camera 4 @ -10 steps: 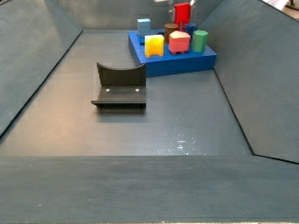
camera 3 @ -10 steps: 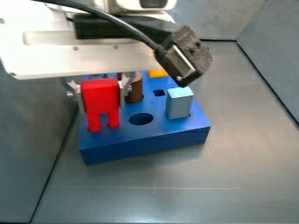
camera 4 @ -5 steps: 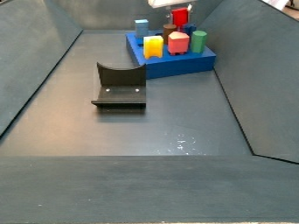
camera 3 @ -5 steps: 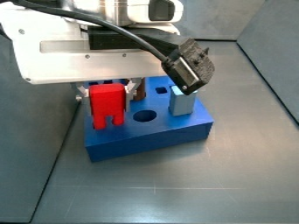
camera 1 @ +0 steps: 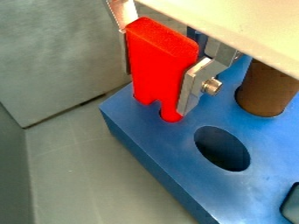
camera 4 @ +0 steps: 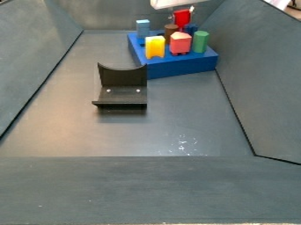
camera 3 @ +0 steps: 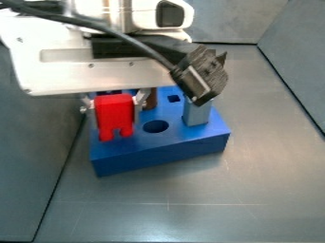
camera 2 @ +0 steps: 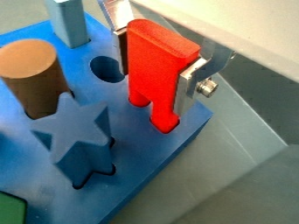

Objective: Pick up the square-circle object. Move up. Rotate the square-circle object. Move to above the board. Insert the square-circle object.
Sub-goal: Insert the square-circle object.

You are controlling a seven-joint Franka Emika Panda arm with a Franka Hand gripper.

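The gripper [camera 1: 158,77] is shut on the square-circle object [camera 1: 156,61], a bright red upright block. Silver fingers [camera 1: 193,83] press on its two sides in both wrist views [camera 2: 155,74]. The block stands at the near corner of the blue board [camera 1: 146,144], and its narrow lower end reaches into a hole in the top face [camera 2: 163,122]. In a side view the block [camera 3: 116,114] is low on the board [camera 3: 165,154] under the gripper [camera 3: 114,99]. In a side view it [camera 4: 182,18] is at the far end of the board [camera 4: 177,64].
On the board stand a brown cylinder [camera 2: 30,74], a blue star [camera 2: 73,140], a grey-blue block [camera 3: 195,112], and yellow [camera 4: 156,46] and green [camera 4: 201,39] pegs. A round hole [camera 1: 222,147] lies open beside the red block. The fixture [camera 4: 120,85] stands mid-floor. Grey walls surround the bin.
The gripper has moved down with the red block. The block's lower end has sunk deeper into the hole.
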